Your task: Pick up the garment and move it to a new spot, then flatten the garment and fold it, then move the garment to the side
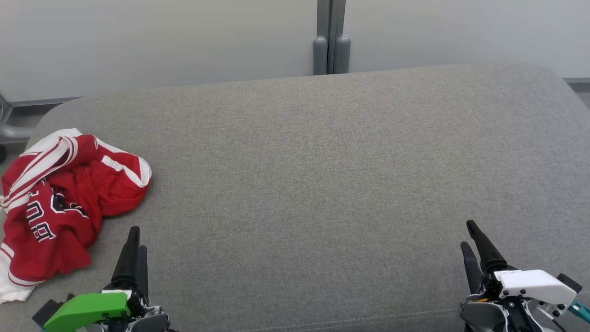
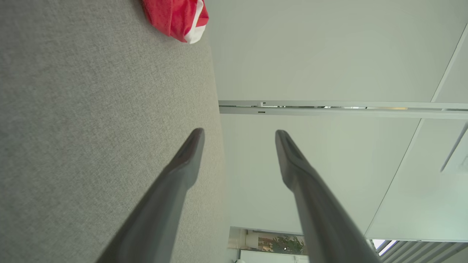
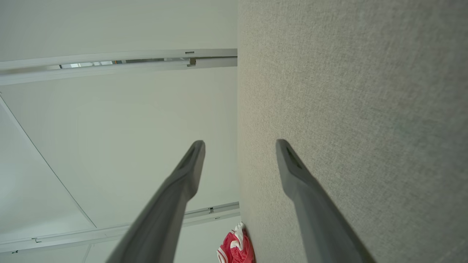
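Observation:
The garment (image 1: 64,203) is a red jersey with white stripes and dark lettering, crumpled in a heap at the left edge of the grey cushion (image 1: 313,175). My left gripper (image 1: 137,237) sits at the lower left, just right of the heap and apart from it, open with nothing between its fingers. In the left wrist view its fingers (image 2: 186,157) stand spread and a corner of the garment (image 2: 175,16) shows at the top. My right gripper (image 1: 469,235) rests at the lower right, far from the jersey, open and empty. The garment (image 3: 236,248) shows small in the right wrist view.
The grey cushion has rounded far corners and a seam along its near edge. Behind it stands a pale wall (image 1: 161,41) with a grey vertical post (image 1: 331,41). A metal frame (image 1: 9,124) sits at the far left beyond the cushion.

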